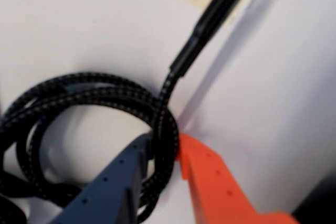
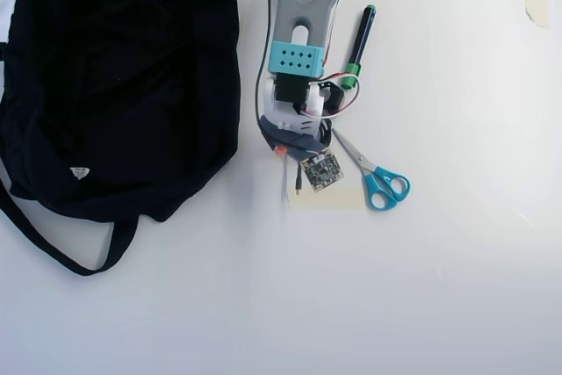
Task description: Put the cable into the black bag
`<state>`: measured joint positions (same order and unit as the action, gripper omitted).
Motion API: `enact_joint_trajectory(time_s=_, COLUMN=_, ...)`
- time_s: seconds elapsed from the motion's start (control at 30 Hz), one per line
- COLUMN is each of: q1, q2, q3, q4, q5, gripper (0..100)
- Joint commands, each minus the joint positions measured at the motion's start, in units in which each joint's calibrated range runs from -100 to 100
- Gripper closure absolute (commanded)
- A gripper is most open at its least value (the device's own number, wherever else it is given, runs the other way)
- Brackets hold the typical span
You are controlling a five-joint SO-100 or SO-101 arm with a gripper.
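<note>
In the wrist view, the gripper (image 1: 169, 153) comes in from the bottom edge, with a dark blue-grey finger (image 1: 118, 179) on the left and an orange finger (image 1: 210, 182) on the right. Between their tips run a couple of strands of the cable (image 1: 79, 95), a black braided cord wound in a loose coil that lies on the white surface (image 1: 79, 19). The two fingers sit close on either side of those strands, pinching them. From the pinch point the cord's loose end rises toward the top of the view and ends in a black plug with a pale tip, blurred.

In the overhead view, the arm reaches down from the top edge, and its body covers the gripper (image 2: 281, 148) almost entirely; only a bit of orange shows at its lower left. The cable's black coil shows partly at the gripper's right side, with its plug end just below the arm. The black bag (image 2: 114, 76) fills the upper left, its strap looping toward the bottom, a small white tag on its fabric. It lies just left of the arm. To the right of the arm lie a black-and-green marker (image 2: 358, 45) and blue-handled scissors (image 2: 373, 175), and a small circuit board (image 2: 321, 169) shows at the arm's tip.
</note>
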<state>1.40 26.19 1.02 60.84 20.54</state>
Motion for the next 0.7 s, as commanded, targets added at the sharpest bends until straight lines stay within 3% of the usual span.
enact_joint_trajectory(time_s=0.0, q1=0.2, q2=-0.6, q3=-2.0, q4=-0.3, q5=0.1, gripper=98)
enact_joint_trajectory(time_s=0.3, q1=-0.4, q2=-2.0, q3=-3.5, q4=0.7, q5=0.1, gripper=98)
enact_joint_trajectory(time_s=0.67, q1=-2.1, q2=-2.0, q3=-19.7, q4=18.2, q5=0.0, gripper=98)
